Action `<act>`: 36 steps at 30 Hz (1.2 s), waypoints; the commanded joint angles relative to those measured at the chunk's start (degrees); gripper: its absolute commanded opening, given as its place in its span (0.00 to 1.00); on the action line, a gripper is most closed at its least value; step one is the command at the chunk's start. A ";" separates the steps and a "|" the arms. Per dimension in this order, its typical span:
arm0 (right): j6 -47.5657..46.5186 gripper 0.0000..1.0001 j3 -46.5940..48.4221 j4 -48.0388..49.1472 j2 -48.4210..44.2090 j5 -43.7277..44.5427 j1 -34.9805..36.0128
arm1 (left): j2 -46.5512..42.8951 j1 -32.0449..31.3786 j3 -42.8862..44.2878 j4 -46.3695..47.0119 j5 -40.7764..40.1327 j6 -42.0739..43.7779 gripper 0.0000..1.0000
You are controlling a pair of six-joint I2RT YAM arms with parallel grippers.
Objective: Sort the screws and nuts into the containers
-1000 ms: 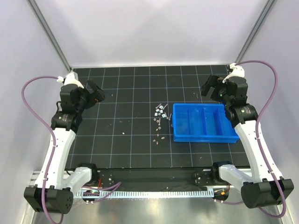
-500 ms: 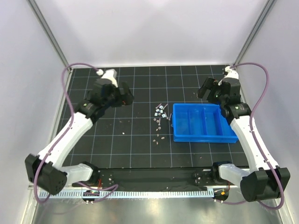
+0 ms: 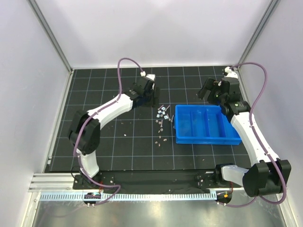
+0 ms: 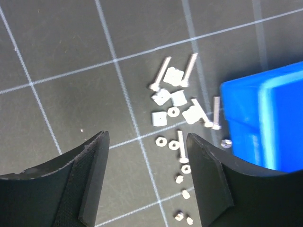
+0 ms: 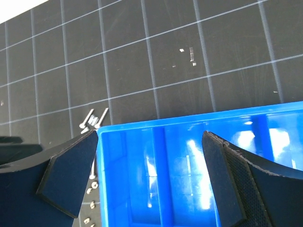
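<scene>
Gaping empty, left pincer (image 4: 147, 137) and right pincer (image 5: 150, 135) hover; containers (image 5: 189, 120) run off both wrist views.

containers (image 4: 265, 118) cut by right edge in left wrist view; overhead, screws (image 3: 162, 108) and nuts (image 3: 161, 138) too small to separate.

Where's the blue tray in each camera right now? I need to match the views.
Top external: the blue tray sits right of centre.
Left wrist: only one corner shows, at the right edge.
Right wrist: it fills the lower frame.
Shared landmark: the screws and nuts scattered just off its short end.
</scene>
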 commanded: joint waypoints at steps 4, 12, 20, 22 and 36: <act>-1.29 1.00 8.50 1.96 5.69 8.37 12.23 | -6.33 0.80 -1.35 -1.66 -6.69 -1.66 0.84; 4.15 0.99 25.11 -2.53 28.63 18.06 27.19 | -29.62 18.86 -13.40 -13.46 -10.39 -7.28 1.00; 9.68 0.84 40.06 -9.38 49.19 20.25 30.89 | -42.92 24.09 -21.58 -13.55 -19.69 -4.84 1.00; 10.56 0.81 41.91 -10.44 51.14 20.87 31.15 | -42.74 24.44 -21.93 -13.55 -19.97 -4.22 1.00; 12.15 0.61 44.12 -10.70 58.09 20.61 31.24 | -44.15 22.60 -22.81 -14.08 -18.83 -4.30 1.00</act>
